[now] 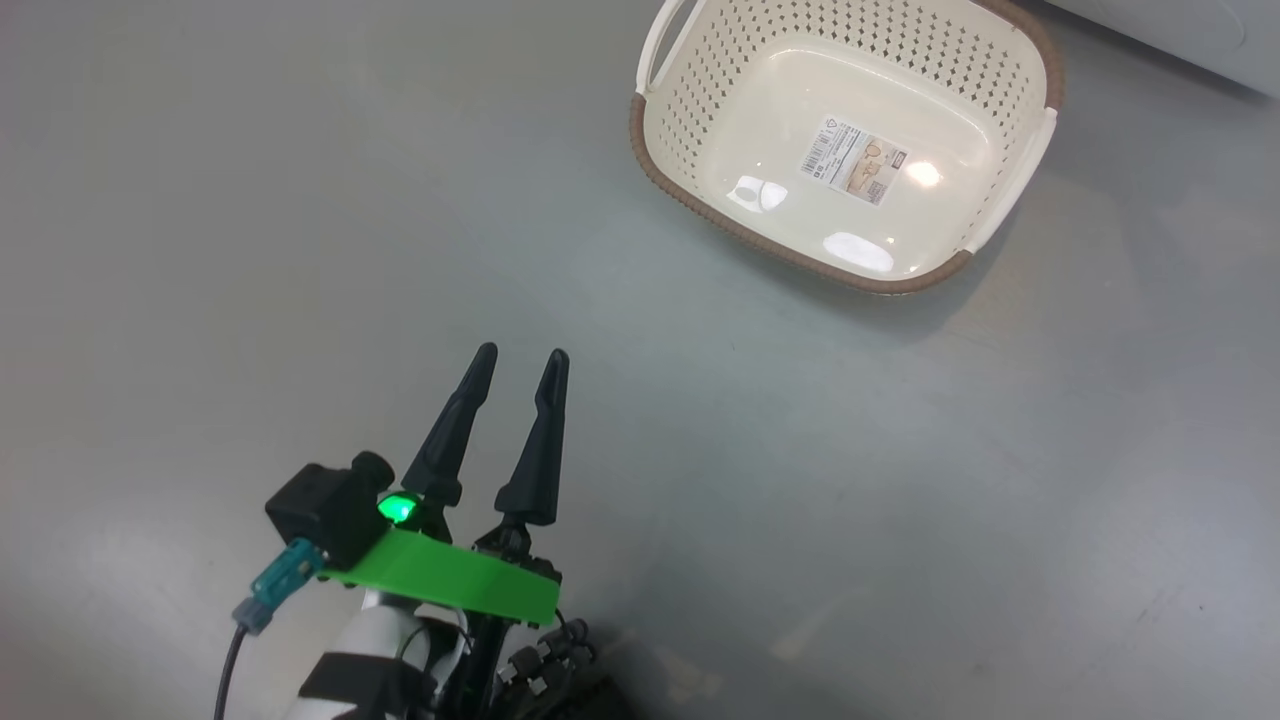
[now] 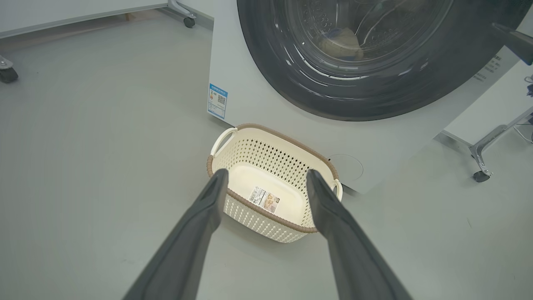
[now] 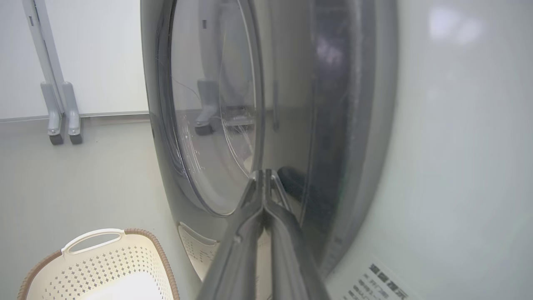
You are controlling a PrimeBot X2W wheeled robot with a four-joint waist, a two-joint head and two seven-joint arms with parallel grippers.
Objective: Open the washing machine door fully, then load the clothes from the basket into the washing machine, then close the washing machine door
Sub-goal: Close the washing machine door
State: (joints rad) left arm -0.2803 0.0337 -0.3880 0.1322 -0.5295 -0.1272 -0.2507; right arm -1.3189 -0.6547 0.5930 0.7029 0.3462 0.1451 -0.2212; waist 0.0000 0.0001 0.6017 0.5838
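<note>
The basket (image 1: pixel 700 90) stands empty on the grey floor, its label showing on the bottom; it is also in the left wrist view (image 2: pixel 283 139) and the right wrist view (image 3: pixel 137 258). Right behind it rises the washing machine (image 2: pixel 250 96). The washing machine door (image 2: pixel 291 83) lies against the machine's front, and the clothes (image 2: pixel 343 43) show through its glass inside the drum. My left gripper (image 1: pixel 520 355) hangs open above the floor, short of the basket, with nothing between its fingers (image 2: pixel 266 175). My right gripper (image 3: pixel 265 173) is shut, with its tips at the glossy black door (image 3: pixel 333 125) near its rim.
A blue sticker (image 2: pixel 217 101) marks the machine's lower front corner. White panels on wheeled legs stand around: casters (image 2: pixel 189 21) behind the machine, one (image 2: pixel 481 175) to its right, grey feet (image 3: pixel 62 121) by a wall panel. Open floor lies left of the basket.
</note>
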